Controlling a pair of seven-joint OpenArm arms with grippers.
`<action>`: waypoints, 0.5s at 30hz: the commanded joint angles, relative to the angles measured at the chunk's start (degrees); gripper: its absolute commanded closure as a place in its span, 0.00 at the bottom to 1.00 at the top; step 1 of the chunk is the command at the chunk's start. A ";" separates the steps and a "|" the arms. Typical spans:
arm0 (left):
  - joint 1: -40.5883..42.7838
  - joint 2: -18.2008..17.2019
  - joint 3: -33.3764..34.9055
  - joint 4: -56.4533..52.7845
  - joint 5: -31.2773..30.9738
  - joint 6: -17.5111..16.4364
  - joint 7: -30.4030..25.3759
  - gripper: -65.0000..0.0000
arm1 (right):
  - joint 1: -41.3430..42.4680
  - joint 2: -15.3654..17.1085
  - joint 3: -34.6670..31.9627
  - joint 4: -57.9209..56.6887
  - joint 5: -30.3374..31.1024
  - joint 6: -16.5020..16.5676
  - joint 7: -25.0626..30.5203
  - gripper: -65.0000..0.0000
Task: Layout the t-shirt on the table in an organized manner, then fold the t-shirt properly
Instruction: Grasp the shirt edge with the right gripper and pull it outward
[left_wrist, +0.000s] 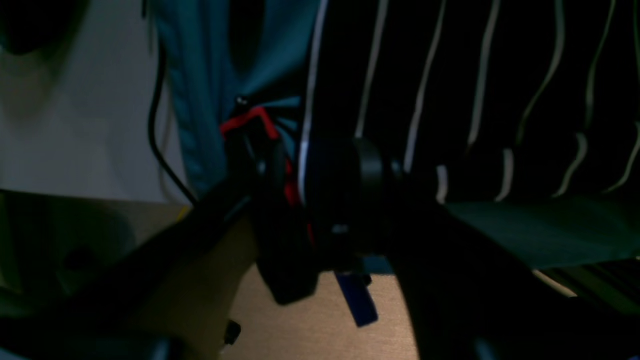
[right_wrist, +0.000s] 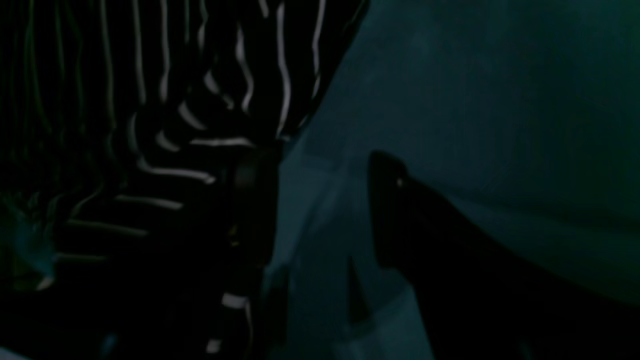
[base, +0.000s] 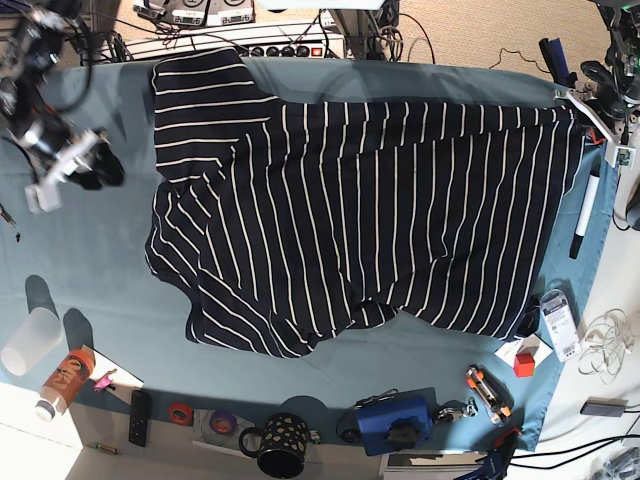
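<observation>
Looking down from the base view, I see the t-shirt (base: 360, 210) spread wide across the table (base: 90, 290), its stripes running toward the near edge, with 1 sleeve lying flat at the far left corner and the hem side bunched unevenly near the middle front. My left gripper (base: 590, 112) sits at the shirt's far right corner, at the table's edge; in the left wrist view the fingers (left_wrist: 320, 200) are partly open against striped fabric (left_wrist: 450, 100), though the picture is too dark to say if cloth is pinched. My right gripper (base: 62, 160) hangs over bare teal cloth, apart from the shirt; its wrist view shows the fingertips (right_wrist: 385, 175) spread, nothing between them.
</observation>
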 joint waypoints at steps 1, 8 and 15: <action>0.33 -0.92 -0.59 0.59 0.00 0.42 -0.22 0.66 | 1.27 0.63 -0.81 -0.02 1.01 0.01 0.55 0.55; 0.33 -0.92 -0.59 0.59 0.00 0.42 -0.22 0.66 | 6.71 -0.48 -11.34 -9.11 -6.43 -1.95 7.63 0.55; 0.33 -0.92 -0.59 0.59 -0.02 0.44 -0.22 0.66 | 10.29 -4.66 -13.94 -14.16 -8.37 -1.73 9.14 0.55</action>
